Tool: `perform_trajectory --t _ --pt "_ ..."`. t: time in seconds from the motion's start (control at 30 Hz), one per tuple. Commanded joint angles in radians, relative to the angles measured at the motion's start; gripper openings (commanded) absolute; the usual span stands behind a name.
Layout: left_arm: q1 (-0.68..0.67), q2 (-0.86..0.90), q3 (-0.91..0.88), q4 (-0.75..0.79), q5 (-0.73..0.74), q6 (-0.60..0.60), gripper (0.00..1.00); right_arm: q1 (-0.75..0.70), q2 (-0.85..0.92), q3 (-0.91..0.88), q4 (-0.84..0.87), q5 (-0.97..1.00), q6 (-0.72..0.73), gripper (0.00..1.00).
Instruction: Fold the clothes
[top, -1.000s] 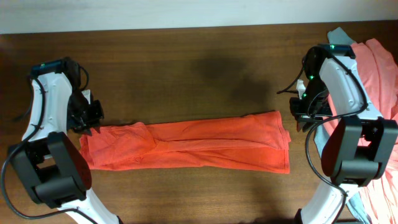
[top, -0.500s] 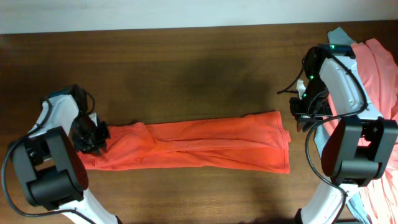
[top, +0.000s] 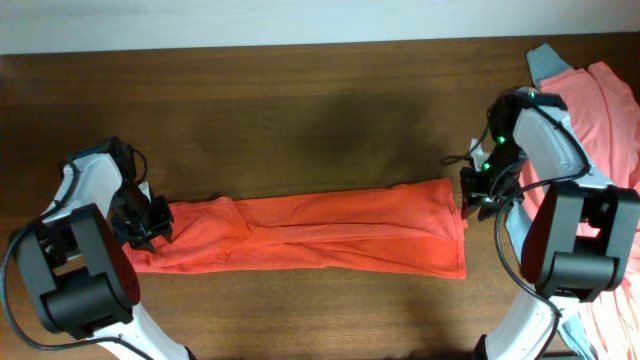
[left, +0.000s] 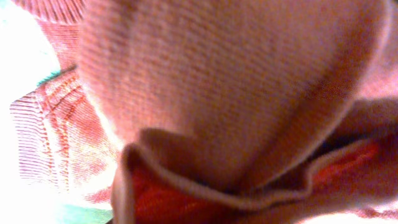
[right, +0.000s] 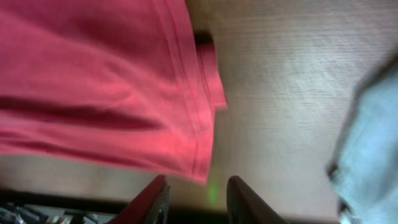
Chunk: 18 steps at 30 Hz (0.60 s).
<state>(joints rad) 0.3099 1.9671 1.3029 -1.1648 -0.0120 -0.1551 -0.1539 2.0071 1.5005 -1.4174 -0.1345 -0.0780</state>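
1. The orange-red T-shirt (top: 320, 235) lies as a long folded strip across the table (top: 300, 120).
2. The left gripper (top: 152, 222) is at its left end; cloth fills the wrist view (fingers hidden), so its grip cannot be told.
3. The right gripper (right: 198, 194) gapes empty just off the right hem.

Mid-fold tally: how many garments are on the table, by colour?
Orange-red cotton garment, folded into a long strip: 1
Salmon-pink garment, heaped at the right edge: 1
Grey-blue garment, showing beside the pink one: 1
Total: 3 visible
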Motion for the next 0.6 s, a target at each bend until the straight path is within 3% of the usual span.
perform_trajectory --t 0.0,0.23,0.33,0.4,0.43,0.57 --pt "0.005 -0.018 -0.006 0.003 -0.010 -0.013 0.34 -0.024 -0.021 -0.086 0.076 -0.101 -0.057 0.36" --pt "0.005 -0.018 -0.006 0.002 -0.010 -0.013 0.34 -0.024 -0.020 -0.254 0.317 -0.115 -0.056 0.65" --pt "0.005 -0.018 -0.006 0.002 -0.010 -0.013 0.34 -0.023 -0.019 -0.298 0.362 -0.175 -0.056 0.67" --pt "0.005 -0.018 -0.006 0.002 -0.010 -0.013 0.34 -0.021 -0.019 -0.323 0.380 -0.231 -0.056 0.58" --pt "0.005 -0.018 -0.006 0.002 -0.010 -0.013 0.34 -0.016 -0.019 -0.335 0.381 -0.277 -0.058 0.46" --pt "0.005 -0.018 -0.006 0.002 -0.010 -0.013 0.34 0.013 -0.019 -0.337 0.375 -0.307 -0.076 0.29"
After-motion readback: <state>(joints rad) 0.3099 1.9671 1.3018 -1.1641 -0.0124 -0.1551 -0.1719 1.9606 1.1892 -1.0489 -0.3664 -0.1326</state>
